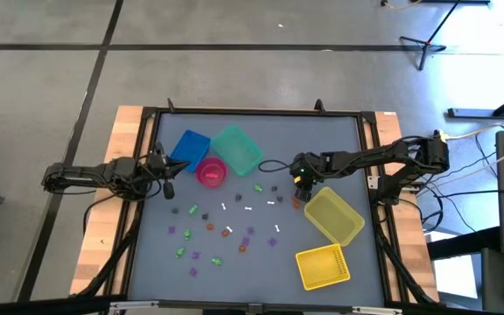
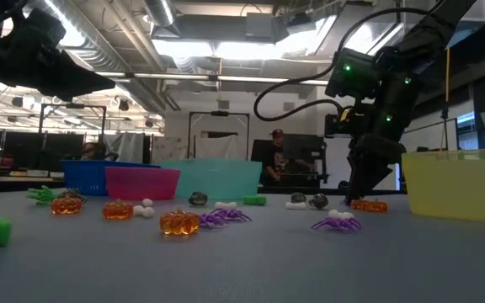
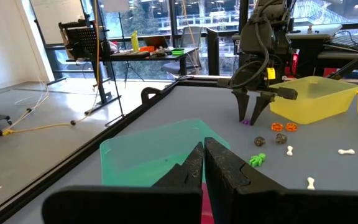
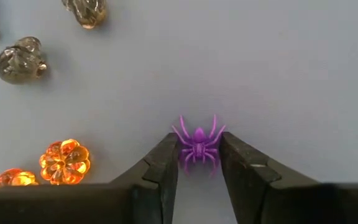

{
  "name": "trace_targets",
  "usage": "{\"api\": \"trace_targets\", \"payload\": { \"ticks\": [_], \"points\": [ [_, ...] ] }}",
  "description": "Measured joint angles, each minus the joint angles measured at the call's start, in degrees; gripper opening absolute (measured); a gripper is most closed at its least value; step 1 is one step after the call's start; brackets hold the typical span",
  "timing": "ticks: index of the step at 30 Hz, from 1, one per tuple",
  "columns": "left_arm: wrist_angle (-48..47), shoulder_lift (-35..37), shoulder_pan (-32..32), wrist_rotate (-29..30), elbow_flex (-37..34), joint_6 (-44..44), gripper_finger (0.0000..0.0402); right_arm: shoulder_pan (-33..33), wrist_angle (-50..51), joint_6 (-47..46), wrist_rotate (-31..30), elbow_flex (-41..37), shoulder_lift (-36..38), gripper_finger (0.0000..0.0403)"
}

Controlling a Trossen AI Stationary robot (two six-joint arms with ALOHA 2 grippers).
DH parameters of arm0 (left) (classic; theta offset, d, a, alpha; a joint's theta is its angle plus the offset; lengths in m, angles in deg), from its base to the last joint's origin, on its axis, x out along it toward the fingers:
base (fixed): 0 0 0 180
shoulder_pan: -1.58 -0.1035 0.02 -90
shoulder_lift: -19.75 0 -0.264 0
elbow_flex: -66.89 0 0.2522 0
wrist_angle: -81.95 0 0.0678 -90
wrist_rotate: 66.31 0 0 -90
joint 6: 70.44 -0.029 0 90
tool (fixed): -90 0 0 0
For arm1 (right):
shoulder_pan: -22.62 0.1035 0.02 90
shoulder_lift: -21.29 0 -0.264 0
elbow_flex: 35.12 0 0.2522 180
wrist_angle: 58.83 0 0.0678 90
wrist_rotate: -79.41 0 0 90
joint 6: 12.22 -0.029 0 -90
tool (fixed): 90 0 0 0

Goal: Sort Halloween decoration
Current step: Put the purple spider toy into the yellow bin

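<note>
Even overhead light, ceiling-lamp glare in the low view, blurred near foreground.

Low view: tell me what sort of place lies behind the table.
Probably a lab or workshop: bare ceiling ducts and strip lights overhead, a cluttered workbench at the left, and a person at equipment further back.

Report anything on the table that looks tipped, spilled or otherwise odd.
The yellow bin nearest the right gripper sits turned at an angle to the table's edges, more so than the second yellow bin. The trinkets lie scattered loose, unsorted. Nothing looks broken.
</note>
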Motion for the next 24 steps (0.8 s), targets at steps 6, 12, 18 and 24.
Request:
{"api": "trace_targets", "payload": {
  "ticks": [6,12,18,24],
  "points": [
    [0.00,0.01,-0.01,-0.01,0.00,0.00,0.0002,0.00,0.00,0.00,-0.07,-0.02,0.00,0.0110],
    [0.00,-0.01,-0.01,-0.01,0.00,0.00,0.0002,0.00,-0.75,0.01,0.60,-0.07,-0.02,0.0110],
    [0.00,0.01,-0.01,0.01,0.00,0.00,0.0002,0.00,-0.52,0.03,1.27,0.93,-0.19,0.0110],
    [0.00,0.01,0.01,-0.01,0.00,0.00,0.0002,0.00,-1.41,0.07,1.66,5.04,-0.24,0.0110]
  ]
}}
